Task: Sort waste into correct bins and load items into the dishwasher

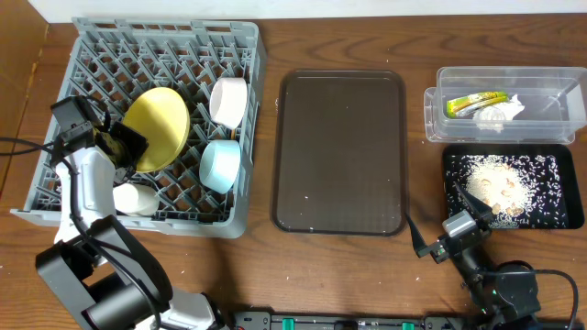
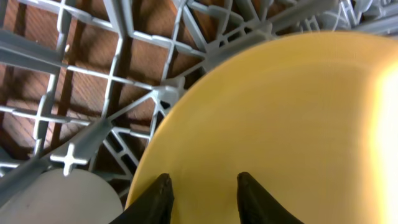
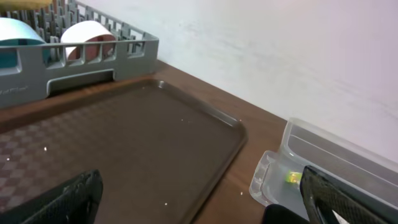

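At nine o'clock: rack (image 1: 55,197), square and grey.
Plate (image 1: 158,126): mid-rack, propped on edge and leaning; long axis runs one o'clock to seven.
Rack's three o'clock side: white bowl (image 1: 228,99) above blue bowl (image 1: 221,165).
Cup (image 1: 136,198): rack's six o'clock edge.
Left gripper (image 2: 200,186): at the plate's seven o'clock rim, fingers partly apart over its yellow face; grip cannot be told.
Centre: brown tray (image 1: 339,151).
Tub (image 1: 550,81), two o'clock: wrapper (image 1: 475,103), tissue (image 1: 500,114).
Black tray (image 1: 569,215), four o'clock: scraps (image 1: 500,188).
Right gripper (image 3: 199,202): five o'clock, spread wide, holding nothing.
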Robot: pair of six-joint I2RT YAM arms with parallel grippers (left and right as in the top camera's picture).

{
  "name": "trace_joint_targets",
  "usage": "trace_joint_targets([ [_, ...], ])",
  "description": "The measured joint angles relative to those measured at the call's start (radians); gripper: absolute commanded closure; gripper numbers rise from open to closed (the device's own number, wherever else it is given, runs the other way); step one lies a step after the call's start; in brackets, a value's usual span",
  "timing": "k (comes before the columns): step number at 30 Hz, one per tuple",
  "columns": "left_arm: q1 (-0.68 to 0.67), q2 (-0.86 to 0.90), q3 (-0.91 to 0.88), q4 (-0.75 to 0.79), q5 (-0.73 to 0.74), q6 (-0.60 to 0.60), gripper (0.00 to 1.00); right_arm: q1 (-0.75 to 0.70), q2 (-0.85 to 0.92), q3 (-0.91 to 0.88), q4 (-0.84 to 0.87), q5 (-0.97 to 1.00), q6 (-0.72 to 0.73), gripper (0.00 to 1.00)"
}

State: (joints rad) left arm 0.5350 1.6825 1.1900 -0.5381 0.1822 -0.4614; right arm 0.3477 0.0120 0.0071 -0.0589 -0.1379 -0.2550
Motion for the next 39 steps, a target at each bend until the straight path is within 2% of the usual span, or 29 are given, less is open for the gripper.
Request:
trace_joint_targets([
  [3, -0.001, -0.023, -0.002, -0.016, 0.002, 0.013, 0.5, 0.0, 0.0, 0.0, 0.0, 0.0, 0.0, 0.01],
  [6, -0.001, -0.059, -0.003, -0.019, -0.009, 0.015, 0.46, 0.0, 0.0, 0.0, 0.0, 0.0, 0.0, 0.01],
  [12, 0.0, -0.142, -0.003, -0.033, -0.046, 0.017, 0.45, 0.0, 0.0, 0.0, 0.0, 0.0, 0.0, 0.01],
  [21, 0.058, -0.108, -0.003, -0.11, -0.058, 0.017, 0.46, 0.0, 0.0, 0.0, 0.0, 0.0, 0.0, 0.01],
  [26, 0.075, -0.033, -0.003, -0.105, -0.011, 0.017, 0.53, 0.0, 0.0, 0.0, 0.0, 0.0, 0.0, 0.01],
  [28, 0.075, -0.003, -0.003, -0.085, 0.025, 0.013, 0.62, 0.0, 0.0, 0.0, 0.0, 0.0, 0.0, 0.01],
  [32, 0.075, 0.029, 0.001, -0.057, 0.056, 0.014, 0.89, 0.0, 0.0, 0.0, 0.0, 0.0, 0.0, 0.01],
  [33, 0.075, 0.035, 0.001, -0.053, 0.061, 0.017, 0.92, 0.0, 0.0, 0.0, 0.0, 0.0, 0.0, 0.01],
  [39, 0.079, 0.026, 0.0, -0.037, 0.062, 0.045, 0.92, 0.0, 0.0, 0.0, 0.0, 0.0, 0.0, 0.01],
])
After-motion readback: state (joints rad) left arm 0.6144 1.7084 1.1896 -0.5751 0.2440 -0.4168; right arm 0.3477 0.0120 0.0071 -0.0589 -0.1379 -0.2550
